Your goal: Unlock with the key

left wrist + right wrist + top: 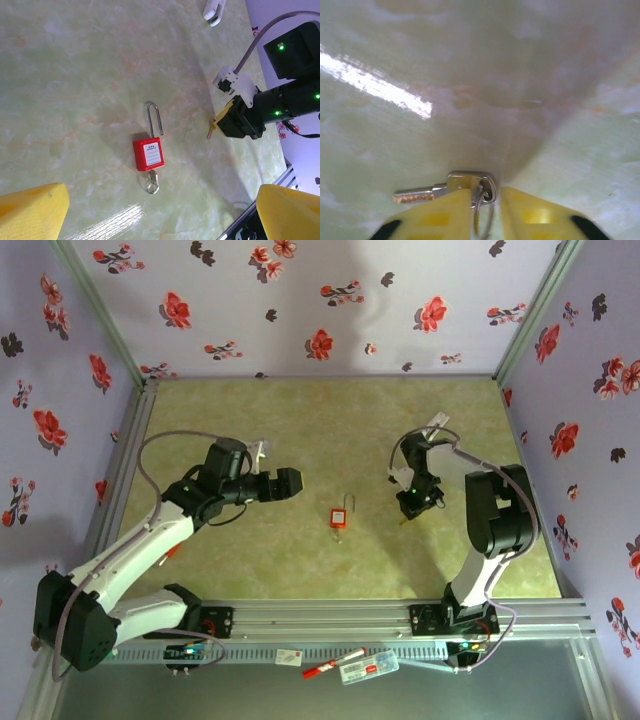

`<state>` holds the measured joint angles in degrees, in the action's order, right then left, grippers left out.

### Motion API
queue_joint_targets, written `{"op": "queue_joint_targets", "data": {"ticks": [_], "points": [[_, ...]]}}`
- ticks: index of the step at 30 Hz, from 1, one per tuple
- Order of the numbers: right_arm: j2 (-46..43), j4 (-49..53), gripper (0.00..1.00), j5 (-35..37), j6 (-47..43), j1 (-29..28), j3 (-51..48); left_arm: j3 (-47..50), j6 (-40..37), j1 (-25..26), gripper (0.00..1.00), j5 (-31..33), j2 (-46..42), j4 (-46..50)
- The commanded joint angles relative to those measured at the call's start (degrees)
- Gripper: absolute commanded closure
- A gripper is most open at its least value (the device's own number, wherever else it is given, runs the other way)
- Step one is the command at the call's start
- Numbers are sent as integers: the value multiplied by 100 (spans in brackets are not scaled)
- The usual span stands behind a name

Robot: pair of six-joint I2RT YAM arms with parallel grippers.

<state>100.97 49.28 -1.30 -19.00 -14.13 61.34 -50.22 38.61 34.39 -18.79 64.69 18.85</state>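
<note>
On the green table [300, 430] we saw the left gripper [292, 483] hovering left of the red padlock [148, 155], its jaws spread wide and empty. The right gripper [487, 202] sat low to the padlock's right, its jaws closing on the key [420, 194] by the head, with the blade sticking out sideways, near the lock but apart from it. We judged not even the pick-up done. The padlock lay flat with its shackle apparently popped up, and the key had yet to reach the keyway, enter and turn.
</note>
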Motion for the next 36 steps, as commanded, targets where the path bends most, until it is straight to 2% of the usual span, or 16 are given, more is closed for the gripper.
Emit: {"op": "queue_joint_targets", "data": {"ticks": [1,5,11,14,17,19,22,25,28,31,36], "points": [[32,104,87,-122,35,25,165,-218,-142,28,4,61,32,1],[-157,305,100,-205,184,26,282,-208,-104,28,4,66,40,-79],[-1022,221,100,-816,1255,-22,387,-200,175,30,4,47,68,-361],[-1689,-148,100,-1232,1984,-24,374,-255,620,33,4,-85,122,-646],[-2451,-874,100,-1636,3094,-29,347,-359,1517,53,5,-315,246,-1197],[-3014,-1794,100,-1821,4007,-57,139,-480,2305,93,6,-434,389,-1676],[-3682,-3150,100,-1634,5141,-195,-269,-762,3317,206,7,-340,664,-1955],[-3952,-3913,100,-1544,5920,-293,-482,-929,4377,291,7,-173,915,-2011],[-3913,-4319,100,-1603,6294,-574,-481,-911,5352,444,7,-91,1162,-2603],[-3838,-4439,100,-1399,6303,-945,-394,-946,6104,593,8,-64,1430,-3137],[-3766,-5148,100,-1212,6540,-1385,-547,-1058,7042,786,8,4,1839,-3746]]}}
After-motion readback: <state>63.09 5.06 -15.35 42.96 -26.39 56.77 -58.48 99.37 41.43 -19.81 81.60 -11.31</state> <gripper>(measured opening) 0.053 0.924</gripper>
